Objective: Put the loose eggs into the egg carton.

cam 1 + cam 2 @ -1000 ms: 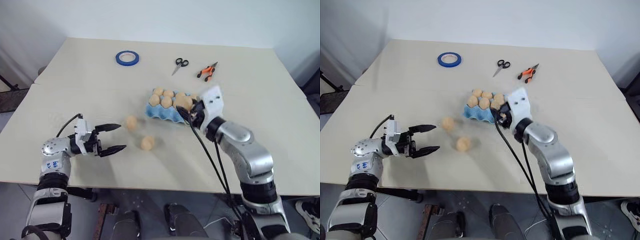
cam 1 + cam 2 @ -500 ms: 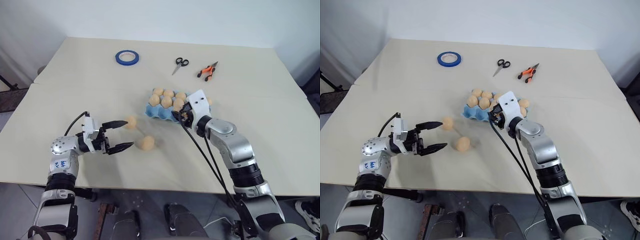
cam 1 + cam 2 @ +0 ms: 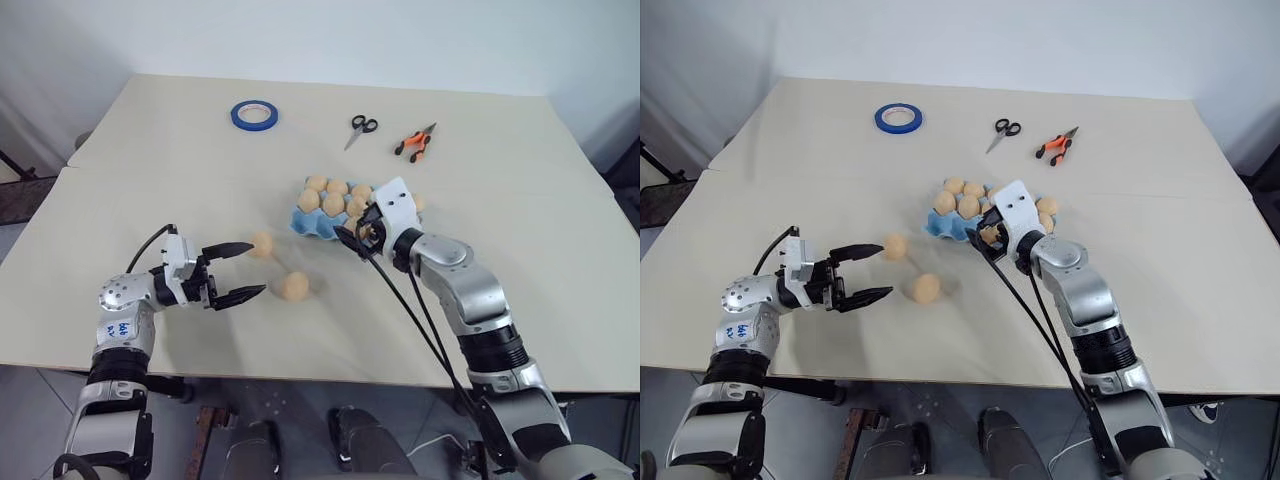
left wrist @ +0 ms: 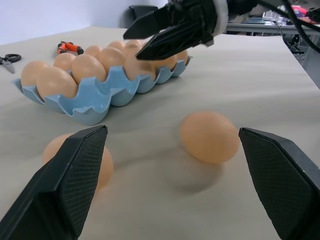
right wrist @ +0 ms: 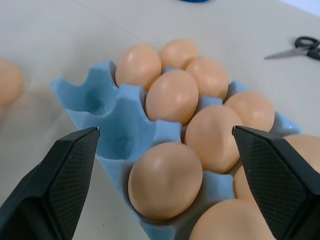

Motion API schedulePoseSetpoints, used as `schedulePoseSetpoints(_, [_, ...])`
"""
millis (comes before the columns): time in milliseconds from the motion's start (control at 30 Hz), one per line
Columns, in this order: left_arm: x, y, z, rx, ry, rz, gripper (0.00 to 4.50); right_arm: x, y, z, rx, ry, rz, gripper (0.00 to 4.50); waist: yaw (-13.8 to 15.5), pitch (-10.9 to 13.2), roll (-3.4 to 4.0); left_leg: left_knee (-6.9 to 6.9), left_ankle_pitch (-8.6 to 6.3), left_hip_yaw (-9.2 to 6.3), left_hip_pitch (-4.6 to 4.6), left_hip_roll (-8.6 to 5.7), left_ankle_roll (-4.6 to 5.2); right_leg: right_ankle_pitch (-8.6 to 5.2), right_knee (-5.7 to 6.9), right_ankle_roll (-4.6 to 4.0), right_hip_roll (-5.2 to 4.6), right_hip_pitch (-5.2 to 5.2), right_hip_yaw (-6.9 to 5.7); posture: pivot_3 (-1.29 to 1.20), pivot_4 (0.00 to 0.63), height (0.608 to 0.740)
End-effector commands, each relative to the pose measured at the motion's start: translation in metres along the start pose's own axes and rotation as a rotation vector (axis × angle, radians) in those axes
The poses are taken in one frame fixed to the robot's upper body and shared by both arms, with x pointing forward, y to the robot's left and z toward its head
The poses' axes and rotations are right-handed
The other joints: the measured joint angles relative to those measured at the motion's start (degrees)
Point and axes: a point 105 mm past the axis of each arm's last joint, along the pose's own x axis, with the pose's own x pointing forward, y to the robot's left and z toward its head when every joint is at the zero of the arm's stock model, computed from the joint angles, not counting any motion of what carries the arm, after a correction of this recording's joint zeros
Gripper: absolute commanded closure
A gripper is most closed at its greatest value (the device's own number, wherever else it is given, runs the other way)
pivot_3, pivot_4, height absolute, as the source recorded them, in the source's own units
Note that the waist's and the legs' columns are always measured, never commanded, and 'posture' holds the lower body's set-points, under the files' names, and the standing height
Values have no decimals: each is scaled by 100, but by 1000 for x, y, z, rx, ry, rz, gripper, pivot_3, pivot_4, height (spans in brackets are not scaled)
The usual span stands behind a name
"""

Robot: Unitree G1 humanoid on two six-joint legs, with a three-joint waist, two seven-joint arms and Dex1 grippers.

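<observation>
Eggs (image 5: 165, 180) fill egg carton (image 5: 120, 135) – no readable writing; both end effectors (image 3: 243, 269) (image 3: 985, 236) released.

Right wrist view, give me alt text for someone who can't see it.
A light blue egg carton seen close up, most pockets holding tan eggs, the nearest egg sitting in a front pocket between the open black fingers of the right gripper. Two pockets at one end are empty; scissors lie on the table beyond.

Egg carton (image 5: 125, 135) sits centre frame, most pockets filled with eggs (image 5: 165, 180), two pockets at its left end empty. Right hand (image 5: 165, 200) fingers spread wide at both lower corners, gripping nothing. Loose egg (image 5: 9, 82) at left edge, scissors (image 5: 300, 46) upper right on worktop (image 5: 60, 35).
</observation>
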Motion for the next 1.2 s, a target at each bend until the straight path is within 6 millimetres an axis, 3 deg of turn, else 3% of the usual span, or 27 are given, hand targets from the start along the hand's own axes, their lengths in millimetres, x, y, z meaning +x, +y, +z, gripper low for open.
schedulePoseSetpoints(33, [-2, 7, 11, 42, -11, 18, 0, -22, 3, 32, 28, -139, 82, 51, 6, 0, 0, -1, 0, -1, 0, 0, 0, 0, -1, 0, 0, 0, -2, 0, 150, 740])
schedulePoseSetpoints(200, [-11, 14, 16, 63, -14, 90, 0, -57, -3, 24, -55, -150, 159, 51, 19, 0, 0, -2, -1, -11, -3, 0, 0, 0, -11, 0, -7, 7, -21, 0, 150, 740])
schedulePoseSetpoints(400, [-21, 15, 19, 90, -24, 208, 0, -94, -5, 19, -6, -271, 322, 51, -2, 0, 0, 0, -1, -8, 4, -1, 0, 0, -8, 1, -6, 13, -19, 0, 150, 740])
schedulePoseSetpoints(500, [-23, 11, 22, 110, -45, 294, 0, -111, -5, 4, -6, -266, 409, 51, 9, 1, 2, -4, -1, -11, 10, 2, 0, 0, -10, 1, -6, 19, -29, 0, 150, 740])
schedulePoseSetpoints(700, [-24, -8, 28, 121, -70, 423, 0, -127, -5, -32, 0, -172, 539, 51, 8, 2, 2, 6, -2, -12, 26, 2, 0, 2, -11, 4, -12, 40, -29, 0, 150, 740])
schedulePoseSetpoints(833, [-26, -32, 30, 99, -68, 453, 0, -133, -8, -42, -4, -159, 577, 51, -5, 5, 7, 4, -2, -12, 37, 2, 0, 2, -11, 3, -12, 49, -28, 0, 150, 740])
schedulePoseSetpoints(1200, [-18, -81, 21, 24, -26, 471, 0, -131, -11, -47, -35, -162, 596, 51, 4, 9, 13, -11, -6, -16, 95, 2, -1, -3, -56, -6, -15, 117, -25, 0, 150, 740])
